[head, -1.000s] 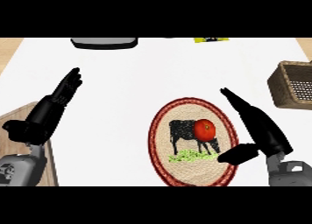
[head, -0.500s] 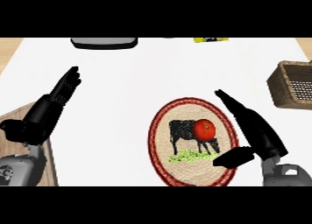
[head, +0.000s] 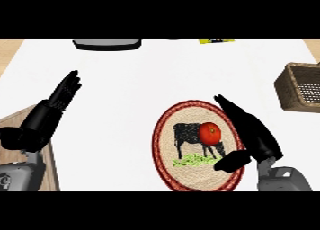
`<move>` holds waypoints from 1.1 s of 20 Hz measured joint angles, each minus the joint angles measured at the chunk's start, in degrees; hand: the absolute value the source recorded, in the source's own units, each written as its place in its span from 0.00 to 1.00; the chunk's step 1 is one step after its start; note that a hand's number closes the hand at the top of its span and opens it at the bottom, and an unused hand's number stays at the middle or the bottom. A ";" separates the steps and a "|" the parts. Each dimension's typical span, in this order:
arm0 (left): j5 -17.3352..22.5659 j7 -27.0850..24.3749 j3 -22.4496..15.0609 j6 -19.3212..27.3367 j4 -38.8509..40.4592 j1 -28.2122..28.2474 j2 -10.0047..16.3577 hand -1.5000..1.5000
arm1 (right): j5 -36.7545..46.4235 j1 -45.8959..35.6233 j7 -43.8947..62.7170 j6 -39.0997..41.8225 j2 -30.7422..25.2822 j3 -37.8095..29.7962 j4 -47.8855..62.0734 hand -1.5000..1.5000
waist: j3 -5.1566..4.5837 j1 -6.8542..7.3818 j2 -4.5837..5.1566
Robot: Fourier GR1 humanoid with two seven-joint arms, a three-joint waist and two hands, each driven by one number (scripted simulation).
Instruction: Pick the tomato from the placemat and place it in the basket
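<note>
A red tomato (head: 210, 133) lies on an oval placemat (head: 171, 155) with a red rim and a black cow picture, at the lower middle of the counter. My right hand (head: 250, 132) is open just right of the tomato, fingers straight and pointing up-left, thumb (head: 230, 160) spread below; it does not touch the tomato. The woven basket (head: 307, 88) stands at the right edge, partly cut off. My left hand (head: 48, 114) rests open at the left, fingers up.
A dark grey tray-like object (head: 107, 44) sits at the counter's far edge, with a yellow item (head: 218, 40) to its right. A wooden board (head: 23, 134) lies under my left forearm at the lower left.
My right hand has shifted left and a little down, closing in on the tomato's right side. The left hand has drifted slightly; the tomato has not moved.
</note>
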 measured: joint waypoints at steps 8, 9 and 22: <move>-1.43 0.65 0.62 -0.76 -0.34 -0.17 -1.68 0.50 | 4.41 -2.31 -2.46 -1.52 3.32 -0.42 6.75 0.00 | 0.01 0.02 0.01; -1.65 0.67 0.81 -0.84 0.06 -0.26 -1.74 0.50 | 4.58 -2.25 -2.31 -0.88 3.17 -0.70 6.65 0.00 | 0.01 0.00 0.01; -3.55 0.70 1.43 -1.32 1.53 -2.00 -3.66 0.50 | 8.11 -3.54 -6.33 -2.04 5.62 -2.39 17.20 0.00 | 0.00 0.00 0.03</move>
